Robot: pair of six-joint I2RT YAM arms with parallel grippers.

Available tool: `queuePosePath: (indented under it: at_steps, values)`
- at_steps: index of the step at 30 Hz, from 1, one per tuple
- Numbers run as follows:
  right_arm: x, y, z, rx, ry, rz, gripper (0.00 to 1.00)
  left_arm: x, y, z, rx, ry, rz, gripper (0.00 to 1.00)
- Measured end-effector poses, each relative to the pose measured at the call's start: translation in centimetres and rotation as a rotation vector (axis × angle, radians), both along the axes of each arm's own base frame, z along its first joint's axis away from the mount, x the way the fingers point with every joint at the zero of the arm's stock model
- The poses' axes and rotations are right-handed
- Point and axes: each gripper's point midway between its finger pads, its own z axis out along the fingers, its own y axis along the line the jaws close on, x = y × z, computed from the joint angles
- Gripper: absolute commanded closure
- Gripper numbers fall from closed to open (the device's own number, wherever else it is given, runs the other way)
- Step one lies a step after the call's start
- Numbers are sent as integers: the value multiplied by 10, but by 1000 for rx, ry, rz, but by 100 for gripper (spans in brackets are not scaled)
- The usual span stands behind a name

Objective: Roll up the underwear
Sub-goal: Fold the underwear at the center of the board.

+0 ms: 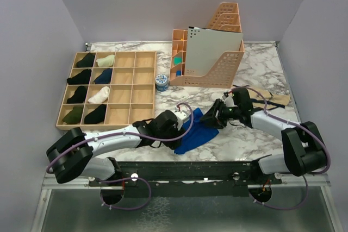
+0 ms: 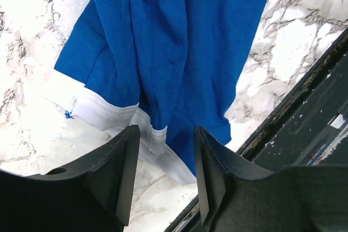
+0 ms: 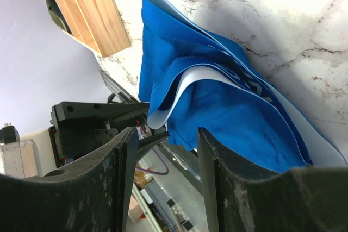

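I have the underwear (image 1: 197, 131) lying on the tabletop (image 1: 255, 69) near its front edge, with the compartment tray (image 1: 109, 88) to its left and the file rack (image 1: 209, 58) behind it.

Blue underwear (image 3: 228, 107) lies folded on marble table (image 3: 283, 20); jaws stand apart at its edge.

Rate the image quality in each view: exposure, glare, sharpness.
Top external: even, soft light, sharp throughout. Left wrist: blue underwear crisp, marble table washed near white, left gripper's fingers nearly black. Right wrist: marble glares at upper right, right gripper's fingers dark and soft.
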Motion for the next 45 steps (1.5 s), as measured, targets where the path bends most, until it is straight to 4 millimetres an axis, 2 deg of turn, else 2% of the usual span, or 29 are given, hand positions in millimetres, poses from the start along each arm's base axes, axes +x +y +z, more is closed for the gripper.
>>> queuePosePath:
  at_steps: [8,15,18,21,22,23,29,32,35,40,45]
  values:
    - [0,3,-6,15,99,-39,45,-1,3,-11,47,-13,-27,68]
    - [7,11,-3,26,153,-70,47,-2,3,-14,65,-26,-41,79]
    - [8,14,-6,22,175,-77,61,-1,3,-14,69,-36,-43,81]
    - [7,16,-8,22,195,-80,90,0,4,-14,75,-46,-41,86]
    - [7,16,-9,22,194,-77,97,1,4,-13,76,-51,-39,88]
    - [7,17,-9,23,196,-76,99,2,5,-13,76,-57,-38,89]
    - [12,18,-20,-10,173,-9,100,6,5,-4,62,-86,-23,97]
    - [15,13,-22,-32,129,26,100,7,4,0,48,-88,-4,96]
    - [16,3,-22,-55,81,50,100,7,2,7,17,-79,21,90]
    - [9,-10,-19,-90,18,97,100,4,0,16,-30,-65,45,87]
    - [-19,-22,-36,-130,36,144,100,-2,2,15,-46,-41,54,91]
